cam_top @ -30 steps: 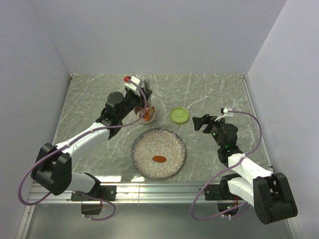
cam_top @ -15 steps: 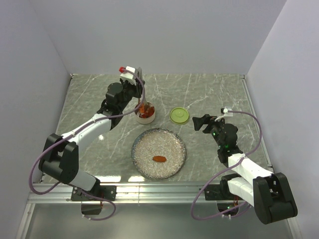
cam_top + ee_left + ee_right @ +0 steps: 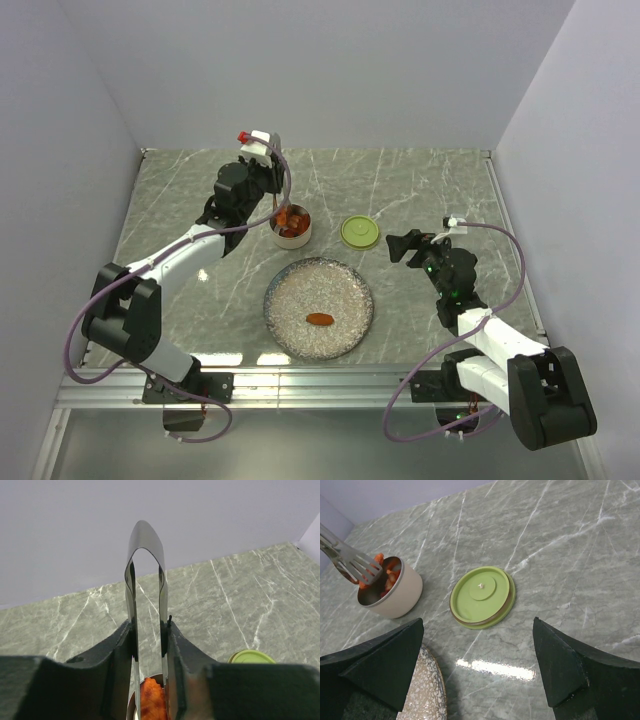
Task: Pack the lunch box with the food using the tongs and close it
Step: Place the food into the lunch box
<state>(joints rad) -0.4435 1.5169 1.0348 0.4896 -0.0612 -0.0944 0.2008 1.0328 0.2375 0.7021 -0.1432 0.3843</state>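
Steel lunch box [image 3: 292, 237]: centre-left of overhead view, holds orange food [image 3: 390, 576]. Grey tongs [image 3: 145, 575]: tips over it, pinched narrow by left gripper [image 3: 149, 647]. Best released inside the rim; one piece [image 3: 320, 319] waits on plate [image 3: 290, 330]. Spare right gripper [image 3: 477, 655]: wide, empty, near lid [image 3: 481, 596].

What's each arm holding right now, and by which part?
The left tool grips the tongs across both arms, below their joined end. The right tool is open and holds nothing.
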